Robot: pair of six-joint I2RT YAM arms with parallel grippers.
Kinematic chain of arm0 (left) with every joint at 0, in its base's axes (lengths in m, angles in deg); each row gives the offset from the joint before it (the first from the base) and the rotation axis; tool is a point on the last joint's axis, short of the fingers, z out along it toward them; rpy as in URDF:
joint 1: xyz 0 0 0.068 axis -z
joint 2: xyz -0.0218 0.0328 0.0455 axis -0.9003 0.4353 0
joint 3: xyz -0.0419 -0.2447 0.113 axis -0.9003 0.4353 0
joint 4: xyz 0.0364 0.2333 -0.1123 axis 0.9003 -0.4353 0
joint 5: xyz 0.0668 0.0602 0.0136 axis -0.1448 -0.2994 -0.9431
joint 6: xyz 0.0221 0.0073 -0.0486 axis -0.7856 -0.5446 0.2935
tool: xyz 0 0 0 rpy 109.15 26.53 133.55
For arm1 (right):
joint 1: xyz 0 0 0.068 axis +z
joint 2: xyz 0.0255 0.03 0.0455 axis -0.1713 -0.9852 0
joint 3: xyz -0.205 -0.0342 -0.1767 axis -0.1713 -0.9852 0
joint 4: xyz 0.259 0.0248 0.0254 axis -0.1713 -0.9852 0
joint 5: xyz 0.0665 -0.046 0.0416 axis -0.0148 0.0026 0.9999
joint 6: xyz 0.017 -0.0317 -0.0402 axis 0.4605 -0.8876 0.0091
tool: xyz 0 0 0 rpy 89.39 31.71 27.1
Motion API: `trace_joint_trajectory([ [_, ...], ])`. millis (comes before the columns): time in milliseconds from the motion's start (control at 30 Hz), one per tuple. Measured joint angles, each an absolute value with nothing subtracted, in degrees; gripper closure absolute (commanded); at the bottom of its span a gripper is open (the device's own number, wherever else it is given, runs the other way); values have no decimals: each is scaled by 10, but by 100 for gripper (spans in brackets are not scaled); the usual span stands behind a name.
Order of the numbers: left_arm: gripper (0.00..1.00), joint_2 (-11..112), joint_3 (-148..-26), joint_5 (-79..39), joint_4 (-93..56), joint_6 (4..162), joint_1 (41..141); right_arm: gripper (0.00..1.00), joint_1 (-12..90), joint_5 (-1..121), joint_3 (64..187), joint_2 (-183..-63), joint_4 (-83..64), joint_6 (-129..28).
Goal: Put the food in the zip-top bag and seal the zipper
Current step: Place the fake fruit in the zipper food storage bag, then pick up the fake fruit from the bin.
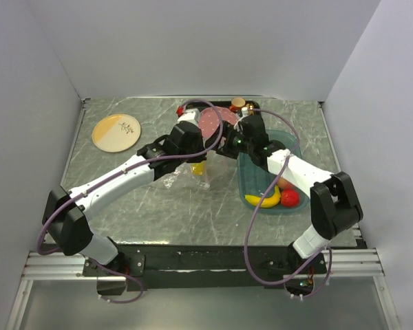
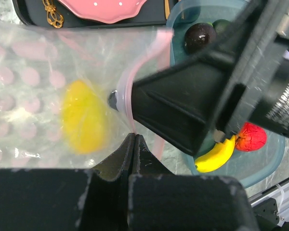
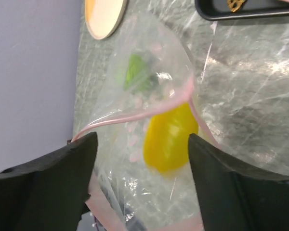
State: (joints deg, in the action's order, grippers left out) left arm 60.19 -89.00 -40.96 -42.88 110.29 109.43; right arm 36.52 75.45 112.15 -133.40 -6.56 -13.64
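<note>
We saw the left gripper (image 2: 134, 143) clenched on the zipper (image 3: 135, 114) of the zip-top bag (image 2: 29, 96); the right gripper (image 3: 142, 142) stood spread, the bag's mouth between its fingers (yellow toy fruit (image 3: 167, 137) inside).

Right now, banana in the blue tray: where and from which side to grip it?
Pinch the banana across its thick middle, coming straight down. It lies flat and curved by the near wall of the blue tray, with the strawberry against one end, so side approaches look blocked, and the ends taper.
</note>
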Motion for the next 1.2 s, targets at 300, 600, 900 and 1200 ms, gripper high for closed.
trace_joint_trajectory([
  [300, 99, 602, -890, -415, -429, 1103, 1094, 13, 337, 670, 1083, -1186, -174, -190],
  [600, 99, 602, -882, -414, -427, 1103, 1094, 9, 175, 515, 1060, -1106, -323, -257],
  [900, 99, 602, -882, -414, -426, 1100, 1094, 0, 134, 431, 990, -1149, -399, -261],
  [1200, 99, 602, -880, -414, -425, 1099, 1094, 0, 131, 377, 981, -1202, -396, -272],
])
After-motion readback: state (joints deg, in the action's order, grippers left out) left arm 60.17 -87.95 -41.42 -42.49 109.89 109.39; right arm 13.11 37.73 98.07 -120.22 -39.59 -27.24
